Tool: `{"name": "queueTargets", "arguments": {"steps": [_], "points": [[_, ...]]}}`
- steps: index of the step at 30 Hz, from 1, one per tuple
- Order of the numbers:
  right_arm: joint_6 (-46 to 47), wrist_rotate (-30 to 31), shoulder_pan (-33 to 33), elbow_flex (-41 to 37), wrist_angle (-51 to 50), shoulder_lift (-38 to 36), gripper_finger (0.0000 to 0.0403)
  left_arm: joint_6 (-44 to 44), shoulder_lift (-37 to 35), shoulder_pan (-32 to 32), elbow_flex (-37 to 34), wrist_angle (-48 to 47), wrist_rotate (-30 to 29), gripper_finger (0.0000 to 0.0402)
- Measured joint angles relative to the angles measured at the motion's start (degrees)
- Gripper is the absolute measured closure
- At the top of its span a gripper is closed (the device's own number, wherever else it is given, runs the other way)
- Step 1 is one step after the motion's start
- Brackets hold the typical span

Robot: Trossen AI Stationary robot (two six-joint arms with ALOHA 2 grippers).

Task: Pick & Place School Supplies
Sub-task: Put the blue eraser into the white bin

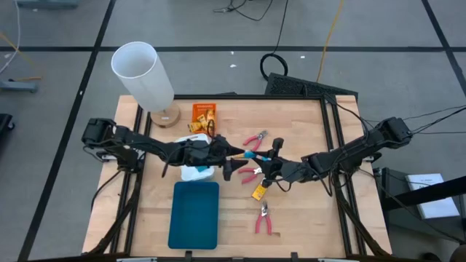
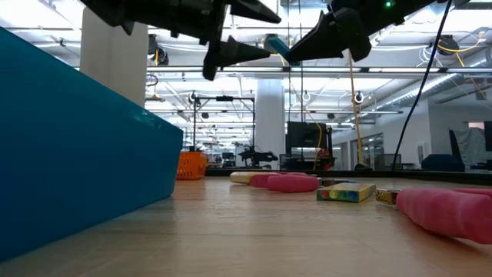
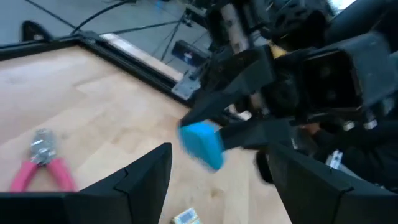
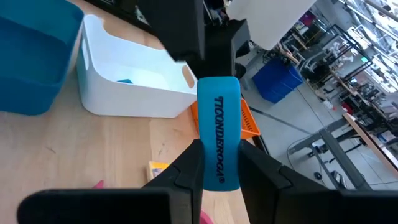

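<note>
Both dark arms reach inward over the light wooden table (image 1: 306, 218) in the high view, meeting near its middle; the right gripper (image 1: 256, 155) holds a light-blue chunky eraser (image 1: 250, 154) between its fingers, while the left gripper (image 1: 234, 153) faces it with jaws spread wide, just beside the eraser. Using the white open tray (image 1: 197, 173) as landmark: it sits under the left arm, the flat teal tray (image 1: 194, 215) lies directly in front of it, the orange tray (image 1: 204, 114) behind it, and a tall white cylinder (image 1: 143, 75) stands behind it to the left; three pairs of red-handled metal pliers (image 1: 254, 138) and a yellow-orange rectangular packet (image 1: 258, 192) lie to its right.

Low view: the teal tray's wall (image 2: 77, 146) fills the near left; a red plier handle (image 2: 446, 211) lies near right; the yellow packet (image 2: 346, 191) and more red handles (image 2: 284, 181) rest farther back; both grippers hang above, the eraser (image 2: 278, 46) between them.

Left wrist view: the left gripper's own fingers (image 3: 149, 177) stand wide apart, nothing between them; the blue eraser (image 3: 202, 143) is pinched by the right gripper beyond; red pliers (image 3: 40, 165) lie on the wood.

Right wrist view: the right gripper (image 4: 219, 168) is clamped on the upright eraser (image 4: 219, 127); the white tray (image 4: 130, 87) lies beyond, a blue piece (image 4: 125, 80) inside it.
</note>
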Motion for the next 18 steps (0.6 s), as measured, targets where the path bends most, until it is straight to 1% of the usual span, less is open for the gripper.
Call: {"name": "queueTargets", "arguments": {"steps": [7,11,14,18], "points": [[0.1,-0.1,-0.7,0.0,0.0,0.0,0.0332,0.5,3.3,0.3,3.3,-0.4,0.4,0.0133],[0.1,0.0,-0.7,0.0,-0.1,0.0,0.0332,0.4,3.6,1.0,3.6,-0.6,0.4,0.0138],[0.1,-0.1,-0.7,0.0,-0.3,0.0,0.0332,0.2,3.7,1.5,3.6,-1.3,0.4,0.0165],[0.1,0.0,-0.7,0.0,-0.4,0.0,0.0332,-1.3,3.7,2.0,3.6,-1.3,0.5,0.0228]]}}
